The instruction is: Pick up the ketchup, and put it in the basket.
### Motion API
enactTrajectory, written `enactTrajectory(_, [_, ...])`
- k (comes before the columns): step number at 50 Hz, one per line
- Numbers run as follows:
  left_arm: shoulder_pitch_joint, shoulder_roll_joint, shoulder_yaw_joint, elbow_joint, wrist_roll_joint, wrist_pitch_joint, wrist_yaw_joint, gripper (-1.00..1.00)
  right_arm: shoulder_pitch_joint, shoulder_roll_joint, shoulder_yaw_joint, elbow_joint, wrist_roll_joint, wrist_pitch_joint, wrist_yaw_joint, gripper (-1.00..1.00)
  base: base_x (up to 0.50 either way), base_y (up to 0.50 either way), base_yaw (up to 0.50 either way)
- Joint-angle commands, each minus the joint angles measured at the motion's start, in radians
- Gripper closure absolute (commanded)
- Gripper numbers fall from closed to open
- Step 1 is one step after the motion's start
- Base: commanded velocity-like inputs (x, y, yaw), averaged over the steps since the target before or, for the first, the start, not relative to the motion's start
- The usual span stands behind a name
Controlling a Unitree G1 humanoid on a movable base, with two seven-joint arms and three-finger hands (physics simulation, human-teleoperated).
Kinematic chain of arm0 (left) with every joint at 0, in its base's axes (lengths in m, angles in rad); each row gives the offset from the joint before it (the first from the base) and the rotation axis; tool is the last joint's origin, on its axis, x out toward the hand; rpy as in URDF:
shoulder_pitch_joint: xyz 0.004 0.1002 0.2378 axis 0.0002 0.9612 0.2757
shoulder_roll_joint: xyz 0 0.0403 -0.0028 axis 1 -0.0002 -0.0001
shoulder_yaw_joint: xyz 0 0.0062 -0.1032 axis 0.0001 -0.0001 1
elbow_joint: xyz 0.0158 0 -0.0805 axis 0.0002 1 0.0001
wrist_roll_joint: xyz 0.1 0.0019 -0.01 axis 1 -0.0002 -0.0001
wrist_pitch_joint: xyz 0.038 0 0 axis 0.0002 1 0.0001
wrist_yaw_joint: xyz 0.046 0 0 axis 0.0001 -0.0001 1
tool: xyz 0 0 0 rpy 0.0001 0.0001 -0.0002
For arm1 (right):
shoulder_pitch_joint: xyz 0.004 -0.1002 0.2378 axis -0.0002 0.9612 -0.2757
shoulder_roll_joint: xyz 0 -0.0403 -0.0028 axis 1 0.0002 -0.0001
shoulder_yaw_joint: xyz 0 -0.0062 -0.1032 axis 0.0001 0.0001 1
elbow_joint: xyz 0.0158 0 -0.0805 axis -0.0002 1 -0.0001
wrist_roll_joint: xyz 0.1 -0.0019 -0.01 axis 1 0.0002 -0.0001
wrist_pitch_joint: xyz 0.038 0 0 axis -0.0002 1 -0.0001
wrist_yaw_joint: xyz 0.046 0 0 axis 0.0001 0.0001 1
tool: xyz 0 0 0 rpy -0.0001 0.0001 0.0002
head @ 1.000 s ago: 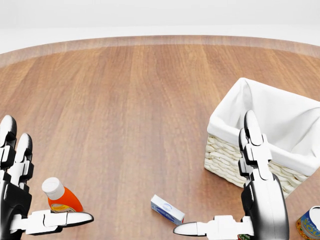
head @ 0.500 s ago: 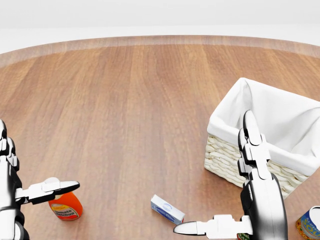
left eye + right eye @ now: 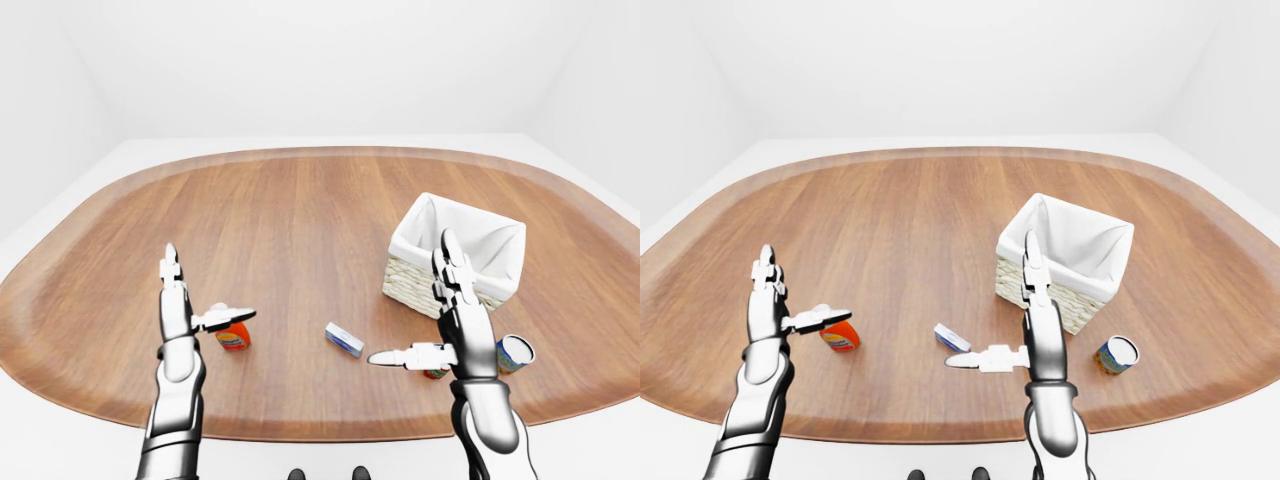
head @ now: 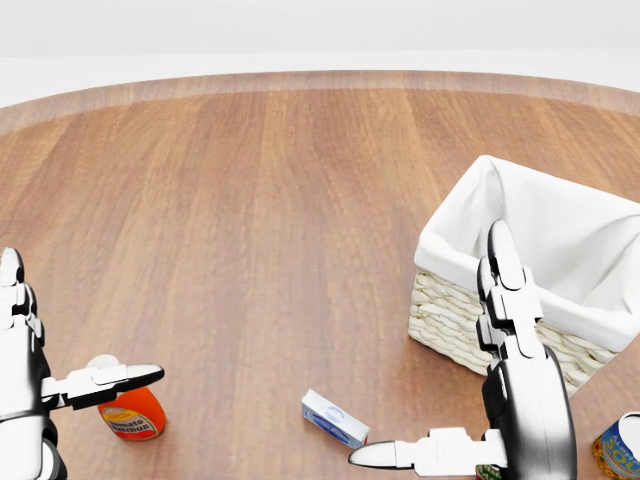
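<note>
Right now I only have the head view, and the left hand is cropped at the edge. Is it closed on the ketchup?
Observer: No. In the left-eye view the left hand is open, with its fingers straight up. Only the thumb reaches over the ketchup.
Operator: What's that thing cut off at bottom right?
Observer: A can. It stands upright on the table, apart from the basket and to its lower right.
Operator: Anything in the basket?
Observer: The right-eye view shows only white liner inside. The floor behind the lower wall is hidden.
</note>
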Motion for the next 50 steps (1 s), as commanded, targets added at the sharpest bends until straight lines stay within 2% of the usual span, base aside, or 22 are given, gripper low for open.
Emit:
enactTrajectory(1, [0.004, -0.008, -0.019, 0.053, 0.027, 0.000, 0.006, -1.00, -0.006, 0.003, -0.008, 0.009, 0.007, -0.001, 0.007, -1.00, 0.00, 0.00, 0.00])
enactTrajectory(11, [0.021, -0.011, -0.023, 0.072, 0.040, 0.000, 0.005, -1.00, -0.003, 0.004, -0.006, 0.008, 0.006, -0.004, 0.008, -1.00, 0.00, 0.00, 0.00])
enactTrajectory(17, [-0.001, -0.002, -0.016, 0.112, 0.035, 0.000, 0.010, -1.00, -0.001, 0.004, 0.000, -0.002, 0.003, 0.004, 0.006, -1.00, 0.00, 0.00, 0.00])
enactTrajectory(27, [-0.029, 0.014, -0.011, 0.167, 0.022, 0.000, 0.020, -1.00, 0.010, -0.002, 0.013, -0.015, 0.001, -0.002, 0.000, -1.00, 0.00, 0.00, 0.00])
enactTrajectory(43, [-0.190, 0.062, -0.040, 0.554, 0.002, 0.000, 0.090, -1.00, 0.011, -0.006, 0.015, -0.021, 0.003, -0.003, -0.001, -1.00, 0.00, 0.00, 0.00])
enactTrajectory(50, [-0.229, 0.069, -0.053, 0.652, -0.002, 0.000, 0.107, -1.00, 0.012, -0.006, 0.013, -0.022, 0.004, -0.003, -0.001, -1.00, 0.00, 0.00, 0.00])
